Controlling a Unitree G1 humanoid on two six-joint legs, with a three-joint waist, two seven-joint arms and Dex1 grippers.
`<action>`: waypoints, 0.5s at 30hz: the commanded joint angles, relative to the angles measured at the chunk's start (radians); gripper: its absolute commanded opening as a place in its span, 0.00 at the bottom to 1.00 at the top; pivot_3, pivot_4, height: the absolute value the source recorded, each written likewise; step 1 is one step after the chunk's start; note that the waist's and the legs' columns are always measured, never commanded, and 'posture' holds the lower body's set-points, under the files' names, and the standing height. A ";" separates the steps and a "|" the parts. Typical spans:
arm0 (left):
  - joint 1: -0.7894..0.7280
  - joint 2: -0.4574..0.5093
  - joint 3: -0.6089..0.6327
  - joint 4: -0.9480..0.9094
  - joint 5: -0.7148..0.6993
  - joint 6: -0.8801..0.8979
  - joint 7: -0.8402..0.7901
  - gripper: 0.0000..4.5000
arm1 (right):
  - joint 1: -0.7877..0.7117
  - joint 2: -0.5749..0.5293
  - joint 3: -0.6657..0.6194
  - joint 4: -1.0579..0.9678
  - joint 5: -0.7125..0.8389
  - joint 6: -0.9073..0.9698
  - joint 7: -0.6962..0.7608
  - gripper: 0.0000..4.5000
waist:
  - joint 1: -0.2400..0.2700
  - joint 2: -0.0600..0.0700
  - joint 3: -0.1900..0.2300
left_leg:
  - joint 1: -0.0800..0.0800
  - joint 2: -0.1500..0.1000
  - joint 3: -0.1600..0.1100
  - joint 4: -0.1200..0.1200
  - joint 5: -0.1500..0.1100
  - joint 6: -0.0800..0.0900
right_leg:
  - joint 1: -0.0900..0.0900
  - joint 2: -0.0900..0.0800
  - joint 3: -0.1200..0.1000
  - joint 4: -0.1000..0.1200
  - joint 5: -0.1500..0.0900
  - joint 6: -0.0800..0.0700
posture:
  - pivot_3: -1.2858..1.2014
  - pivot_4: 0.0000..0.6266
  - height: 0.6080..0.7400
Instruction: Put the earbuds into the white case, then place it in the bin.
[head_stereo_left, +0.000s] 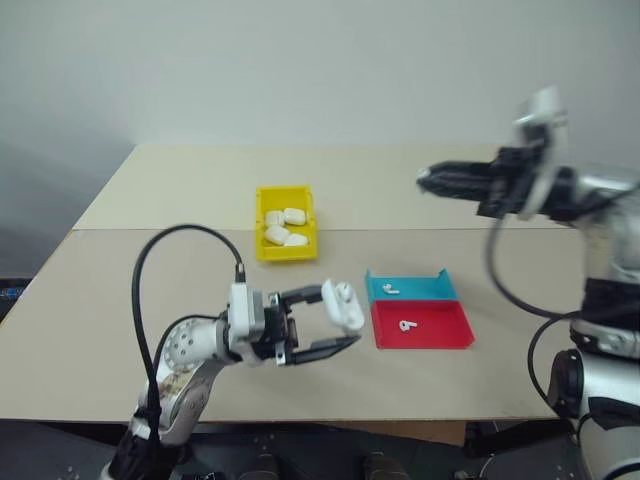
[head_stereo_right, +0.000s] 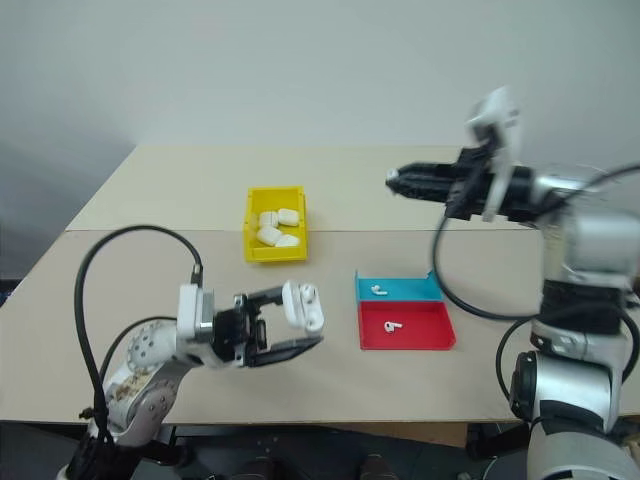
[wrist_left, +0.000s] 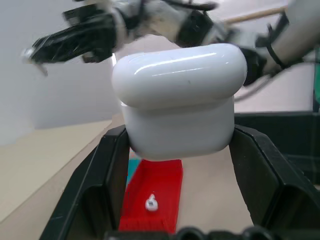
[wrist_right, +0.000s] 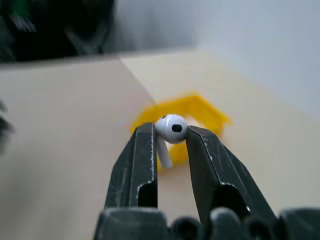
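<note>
From the head camera's left eye, the task looks to be in its early middle: the left gripper (head_stereo_left: 335, 322), near the front edge of the pale wooden table (head_stereo_left: 150, 270), is clamped on the small glossy white pebble-shaped case (head_stereo_left: 344, 305) and holds it above the tabletop, while the right gripper (head_stereo_left: 428, 179) hangs high over the far right of the table. Two tiny white stemmed earbuds still lie in the flat two-part tray, one in the blue half (head_stereo_left: 390, 290) and one in the red half (head_stereo_left: 406, 325), so loading is unfinished by my reading, and the case has yet to go to the bright yellow rectangular plastic bin (head_stereo_left: 262, 250), which stands farther back, left of the tray, and already holds several white cases (head_stereo_left: 284, 227). The right eye shows the same layout. In the left wrist view the two black fingers (wrist_left: 102, 175) press both flanks of the case, whose lid stands open, with the red half and its earbud below. In the right wrist view the fingers (wrist_right: 142, 160) stand a little apart, pinching a third white earbud (wrist_right: 171, 129) by its head, stem hanging down, the yellow bin blurred beyond.
</note>
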 joint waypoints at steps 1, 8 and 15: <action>-0.081 -0.030 0.010 0.021 -0.051 0.034 -0.002 0.62 | 0.039 0.073 -0.271 -0.267 0.355 0.290 -0.187 0.19 | -0.004 0.000 -0.001 | 0.001 0.000 0.000 0.000 0.000 0.000 | 0.001 0.000 0.000 0.000 0.000 0.000 | 0.52 0.24 1.00; -0.170 -0.068 0.012 0.086 -0.092 0.055 -0.064 0.62 | 0.264 0.241 -0.346 -0.472 0.921 0.277 -0.643 0.19 | -0.024 -0.001 -0.003 | 0.009 0.001 0.000 0.000 0.000 0.001 | 0.011 0.001 0.001 -0.003 -0.002 0.005 | 0.52 0.24 1.00; -0.190 -0.077 0.019 0.107 -0.103 0.063 -0.098 0.62 | 0.459 0.189 -0.169 -0.582 1.131 0.091 -0.856 0.19 | -0.032 -0.001 -0.003 | 0.007 0.000 -0.001 0.000 0.000 0.001 | 0.011 0.001 0.001 -0.004 -0.002 0.005 | 0.52 0.24 1.00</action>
